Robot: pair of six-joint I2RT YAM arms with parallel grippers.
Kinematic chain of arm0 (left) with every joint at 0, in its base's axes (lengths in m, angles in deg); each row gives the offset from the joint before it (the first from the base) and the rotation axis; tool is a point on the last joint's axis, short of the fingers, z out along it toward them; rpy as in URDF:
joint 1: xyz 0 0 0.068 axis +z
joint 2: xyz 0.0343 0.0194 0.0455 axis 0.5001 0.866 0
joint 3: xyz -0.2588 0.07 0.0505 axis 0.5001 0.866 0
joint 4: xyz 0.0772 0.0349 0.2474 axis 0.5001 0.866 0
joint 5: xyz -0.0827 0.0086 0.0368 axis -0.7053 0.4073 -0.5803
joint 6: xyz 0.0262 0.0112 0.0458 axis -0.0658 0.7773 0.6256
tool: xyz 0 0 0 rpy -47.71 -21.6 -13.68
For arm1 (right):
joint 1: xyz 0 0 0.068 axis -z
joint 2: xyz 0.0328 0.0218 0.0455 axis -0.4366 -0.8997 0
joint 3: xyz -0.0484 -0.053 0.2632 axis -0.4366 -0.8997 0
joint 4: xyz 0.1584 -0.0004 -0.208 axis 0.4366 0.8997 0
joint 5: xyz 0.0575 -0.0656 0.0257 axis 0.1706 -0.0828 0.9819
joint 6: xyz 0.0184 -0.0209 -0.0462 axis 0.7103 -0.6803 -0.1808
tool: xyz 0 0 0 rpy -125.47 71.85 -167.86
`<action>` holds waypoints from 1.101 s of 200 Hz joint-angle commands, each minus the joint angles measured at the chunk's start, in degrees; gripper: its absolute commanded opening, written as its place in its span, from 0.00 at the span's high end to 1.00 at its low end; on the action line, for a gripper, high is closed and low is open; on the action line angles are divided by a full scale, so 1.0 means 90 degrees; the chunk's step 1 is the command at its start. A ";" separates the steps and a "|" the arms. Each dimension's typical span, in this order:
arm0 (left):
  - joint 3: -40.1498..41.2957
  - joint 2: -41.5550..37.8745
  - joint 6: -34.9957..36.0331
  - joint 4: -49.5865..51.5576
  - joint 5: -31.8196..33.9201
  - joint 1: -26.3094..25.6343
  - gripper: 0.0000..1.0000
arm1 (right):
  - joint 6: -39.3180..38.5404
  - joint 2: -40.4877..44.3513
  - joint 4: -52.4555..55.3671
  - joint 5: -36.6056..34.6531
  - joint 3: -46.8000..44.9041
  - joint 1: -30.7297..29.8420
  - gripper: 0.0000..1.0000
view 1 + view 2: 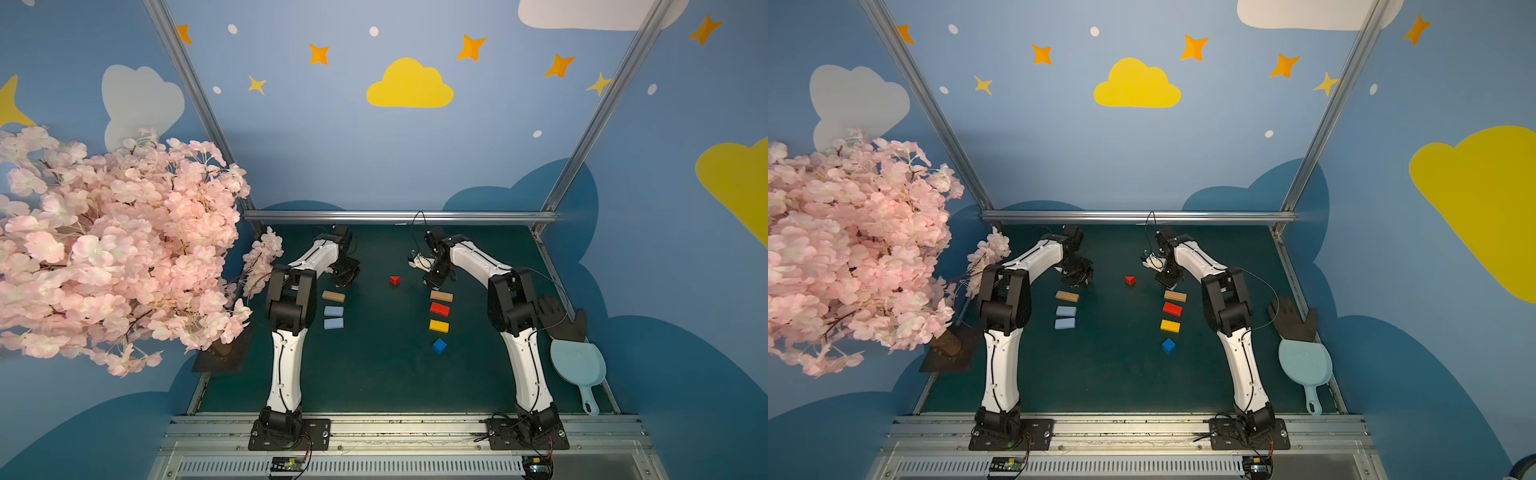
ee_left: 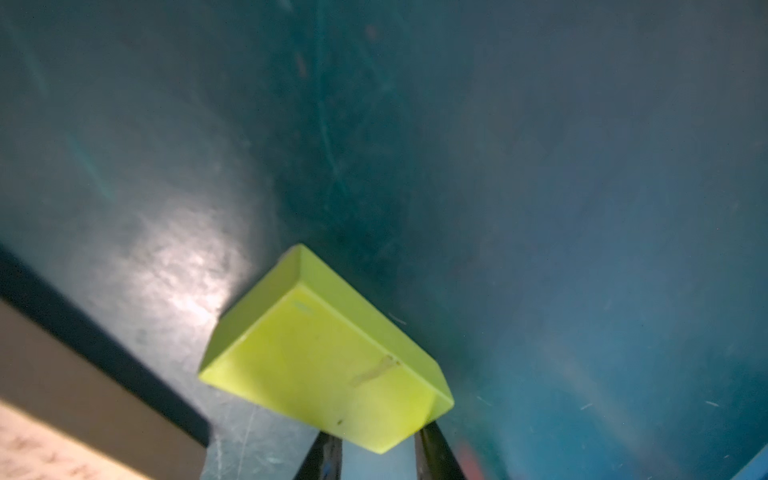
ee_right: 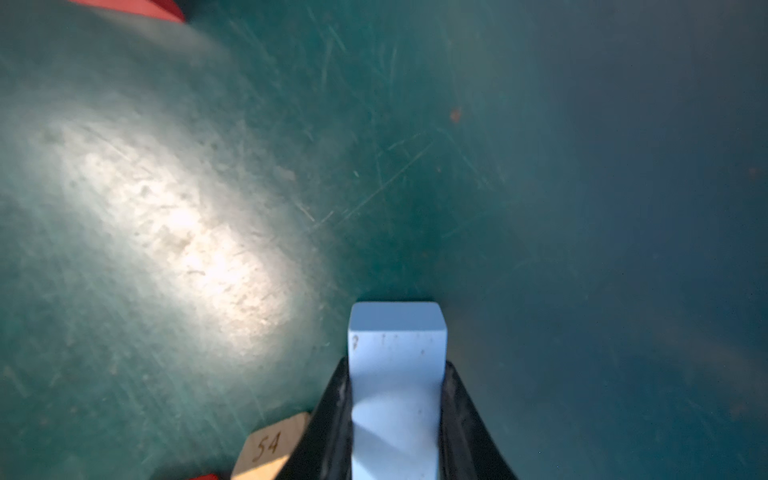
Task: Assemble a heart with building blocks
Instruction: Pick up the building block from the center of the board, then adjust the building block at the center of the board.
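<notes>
No heart yet. On the worktop (image 1: 374,374), blue cube (image 1: 439,345) nearest, then yellow bar (image 1: 439,326), red bar (image 1: 439,308) and tan bar (image 1: 441,296) on the right. Opposite lie the light blue pair (image 1: 333,323) and left tan bar (image 1: 333,296), with the red triangle (image 1: 395,280) centre. Flanking it, the left hand (image 2: 378,444) clamps a lime bar (image 2: 324,357) askew near its end, the right hand (image 3: 395,374) a light blue bar (image 3: 397,332). Painted wood, likely light, rigid and slick; mid-length flat sides look safest.

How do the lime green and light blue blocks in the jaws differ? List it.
The lime green block sits skewed across the left jaws; the light blue block runs straight between the right jaws. The lime green block shows a broad face, the light blue block a narrow one. Both are gripped.
</notes>
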 commanded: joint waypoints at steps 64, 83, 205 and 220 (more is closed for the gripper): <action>0.0786 -0.0291 0.0990 0.0288 0.0303 -0.0001 0.73 | 0.0799 -0.0266 0.0119 -0.0021 0.0365 0.0059 0.87; 0.0791 -0.0382 0.1451 0.0420 0.0286 -0.0098 0.73 | 0.1090 -0.0353 0.0219 -0.0153 0.0574 0.0098 0.93; 0.0981 -0.1050 0.2222 0.0400 0.0416 -0.0488 0.25 | 0.1908 -0.0563 0.0627 -0.0408 0.1337 0.0167 0.90; 0.0769 -0.0964 0.1948 0.0336 0.0432 -0.0412 0.24 | 0.1905 -0.0567 0.0627 -0.0427 0.1337 0.0176 0.90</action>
